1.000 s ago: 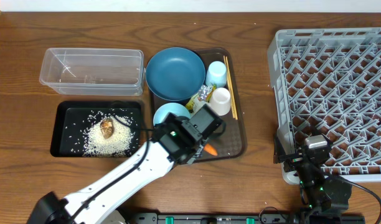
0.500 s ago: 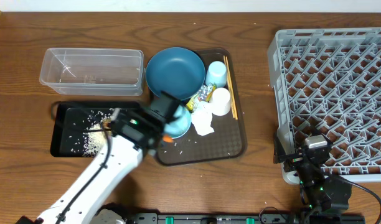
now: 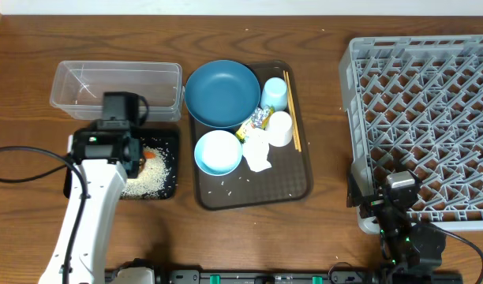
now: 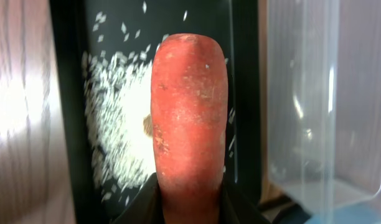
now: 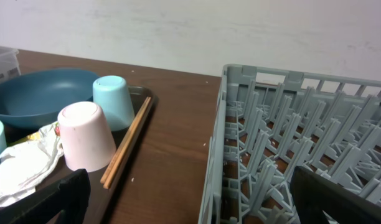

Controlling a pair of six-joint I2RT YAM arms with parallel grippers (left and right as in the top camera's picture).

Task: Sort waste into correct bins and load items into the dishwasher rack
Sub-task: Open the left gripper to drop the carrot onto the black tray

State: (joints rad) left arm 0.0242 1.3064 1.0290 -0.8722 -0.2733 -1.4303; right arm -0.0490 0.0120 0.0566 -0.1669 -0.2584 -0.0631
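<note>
My left gripper [image 3: 140,155] is shut on the orange carrot [image 4: 189,112] and holds it over the shallow black tray [image 3: 169,136]. White rice grains [image 4: 125,124] lie in that tray, with the brown food lump [image 4: 147,126] peeking out beside the carrot. The clear tub [image 3: 115,87] stands just behind. The large dark blue bowl [image 3: 222,93], small pale blue bowl [image 3: 219,151], light blue cup [image 3: 274,92], white cup [image 3: 279,128], chopsticks [image 3: 292,110], napkins [image 3: 259,151] and wrapper [image 3: 254,122] are on the brown tray. My right gripper [image 5: 190,199] is open and empty by the grey rack [image 3: 431,118].
The dark brown serving tray [image 3: 293,185] sits between the bins and the rack, with a few loose rice grains on its front part. A strip of bare wooden table separates it from the rack's left wall [image 5: 218,143]. My left arm covers part of the black tray.
My left arm has swung left from the brown tray to the black tray, carrying the carrot. The small pale blue bowl and napkins are now uncovered. The right arm has not moved.
</note>
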